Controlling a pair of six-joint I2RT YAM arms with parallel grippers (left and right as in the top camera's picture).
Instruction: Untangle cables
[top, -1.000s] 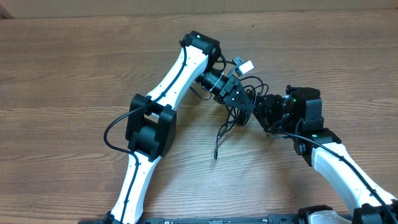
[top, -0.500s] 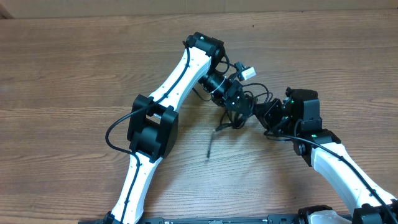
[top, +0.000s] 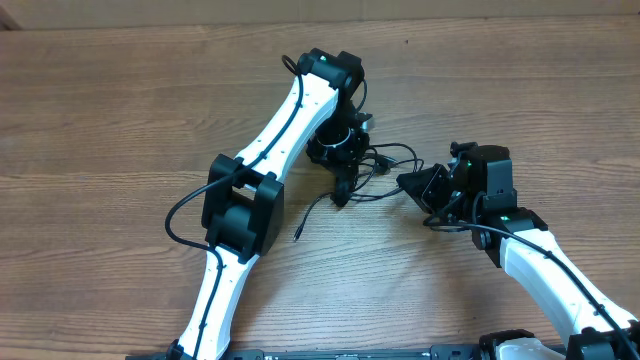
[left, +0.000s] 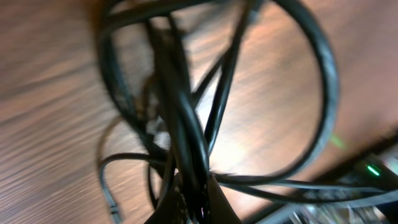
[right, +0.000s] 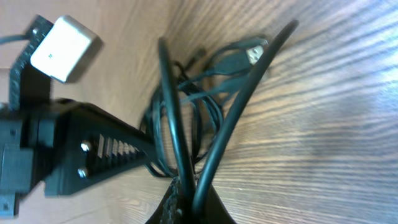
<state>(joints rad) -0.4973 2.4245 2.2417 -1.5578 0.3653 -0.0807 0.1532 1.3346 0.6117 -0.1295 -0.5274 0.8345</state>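
A tangle of thin black cables (top: 375, 170) hangs between my two grippers over the wooden table. My left gripper (top: 340, 190) points down and is shut on several strands; the left wrist view shows loops of the cables (left: 186, 124) running into its jaws (left: 193, 205). My right gripper (top: 412, 185) is shut on two strands of the cables (right: 180, 124), which enter its jaws (right: 189, 202). One loose strand with a small plug (top: 298, 236) trails down-left onto the table. A plug end (right: 252, 53) lies on the wood.
The wooden table (top: 100, 120) fills the view. The left gripper's black finger and a white block on it (right: 62, 46) sit close in front of the right gripper. The left arm's elbow (top: 243, 200) stands left of the tangle.
My left gripper has pulled left and turned downward, away from the right gripper, stretching the tangle. The loose strand's plug end has swung left along the table. The right gripper has hardly moved.
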